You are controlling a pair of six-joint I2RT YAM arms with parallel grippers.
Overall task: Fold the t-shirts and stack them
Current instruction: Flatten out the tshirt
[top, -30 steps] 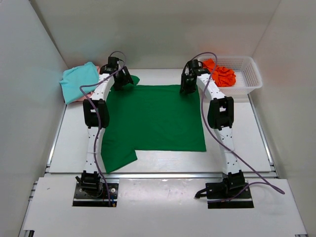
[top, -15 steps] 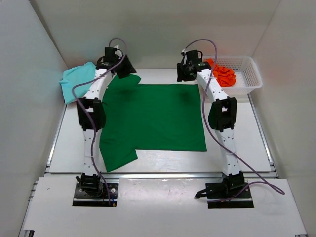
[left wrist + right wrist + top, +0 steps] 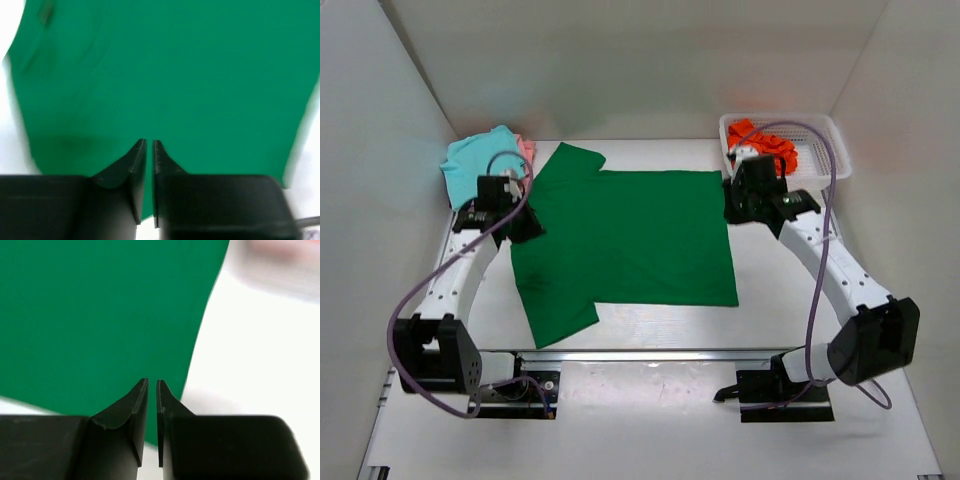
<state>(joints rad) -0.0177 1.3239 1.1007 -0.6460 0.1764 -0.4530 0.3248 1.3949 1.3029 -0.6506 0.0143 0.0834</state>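
Observation:
A dark green t-shirt (image 3: 630, 240) lies spread flat on the white table (image 3: 790, 300), one sleeve pointing to the far left and one to the near left. My left gripper (image 3: 525, 222) hovers at the shirt's left edge. In the left wrist view, the left gripper (image 3: 149, 142) has its jaws drawn to a thin slit over the green cloth (image 3: 165, 70), with nothing between them. My right gripper (image 3: 735, 205) hangs at the shirt's right edge; close up, the right gripper (image 3: 152, 382) is drawn nearly together and empty over the hem (image 3: 100, 315). A teal t-shirt (image 3: 478, 165) and a pale pink one (image 3: 526, 148) lie bunched at the far left.
A white mesh basket (image 3: 820, 150) at the far right holds a crumpled orange t-shirt (image 3: 767, 148). White walls close in the table on the left, right and back. The arms' purple cables loop out over both sides of the table.
Both arms have swung back from the shirt's far edge to its left and right sides. The left jaws have closed; the right jaws have narrowed but are still slightly open. The far left sleeve now lies spread out.

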